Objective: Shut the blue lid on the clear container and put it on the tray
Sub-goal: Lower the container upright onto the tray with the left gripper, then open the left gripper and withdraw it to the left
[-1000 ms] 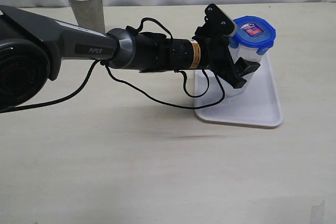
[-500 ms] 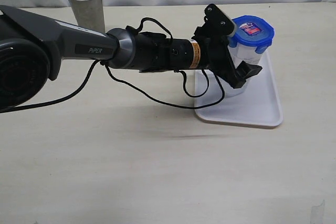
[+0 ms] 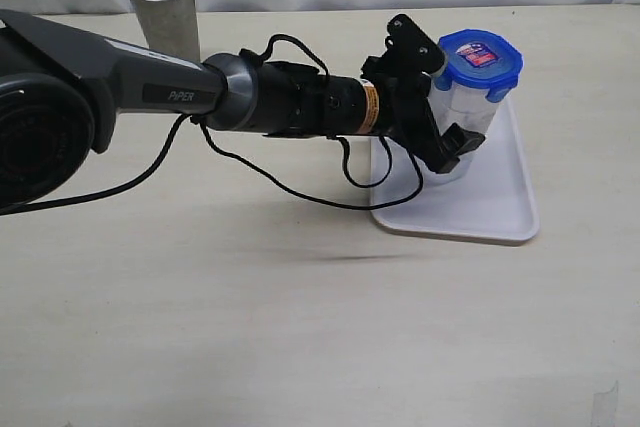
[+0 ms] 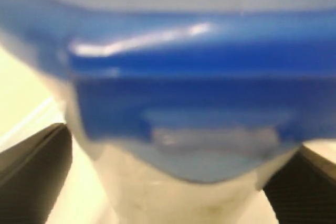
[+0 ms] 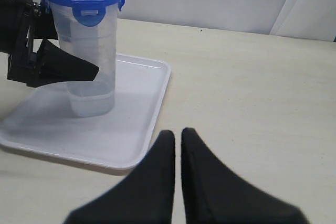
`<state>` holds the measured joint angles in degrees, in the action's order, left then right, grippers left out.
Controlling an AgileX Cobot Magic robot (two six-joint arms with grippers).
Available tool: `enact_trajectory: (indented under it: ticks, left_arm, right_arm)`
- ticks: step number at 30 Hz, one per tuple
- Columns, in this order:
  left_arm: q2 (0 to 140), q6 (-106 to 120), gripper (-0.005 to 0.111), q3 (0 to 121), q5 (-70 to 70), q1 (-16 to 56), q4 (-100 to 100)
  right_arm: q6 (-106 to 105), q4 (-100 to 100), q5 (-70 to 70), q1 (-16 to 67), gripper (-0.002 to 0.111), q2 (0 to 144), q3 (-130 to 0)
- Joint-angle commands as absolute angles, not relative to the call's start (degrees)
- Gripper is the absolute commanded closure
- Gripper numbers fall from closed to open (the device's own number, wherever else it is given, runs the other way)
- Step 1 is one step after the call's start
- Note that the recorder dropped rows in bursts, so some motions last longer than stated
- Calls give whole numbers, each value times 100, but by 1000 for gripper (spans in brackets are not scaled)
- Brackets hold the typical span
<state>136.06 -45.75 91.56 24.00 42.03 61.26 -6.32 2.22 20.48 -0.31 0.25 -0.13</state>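
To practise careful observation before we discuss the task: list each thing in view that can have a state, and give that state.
clear container: upright on the tray, lidded.
blue lid: closed on the container.
tray: flat on the table, holding the container.
metal cup: upright, open-topped, on the table.
left gripper: open, astride the container.
right gripper: shut, empty.
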Motion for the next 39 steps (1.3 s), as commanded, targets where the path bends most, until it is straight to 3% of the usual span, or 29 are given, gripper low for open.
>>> enact_trajectory:
  ticks: [1, 13, 23, 31, 37, 39]
  left_arm:
    - [13411, -4785, 19, 9196, 1895, 4203, 6575]
    - [12972, -4782, 19, 8625, 1555, 4203, 6986]
    - [12832, -4782, 19, 8587, 32, 4203, 6977]
    - [12798, -4782, 19, 8587, -172, 4203, 6977]
    - [12674, -4782, 20, 8587, -1580, 4203, 6977]
    - [12613, -4782, 27, 8587, -2096, 4203, 6977]
  right_arm:
    - [-645, 218, 1964, -48, 104, 0, 0]
    - [-645, 218, 1964, -48, 104, 0, 0]
    - [-645, 218, 1964, -48, 104, 0, 0]
    - [-645, 218, 1964, -48, 104, 0, 0]
    - [-645, 218, 1964, -48, 104, 0, 0]
    - [-645, 218, 1964, -48, 104, 0, 0]
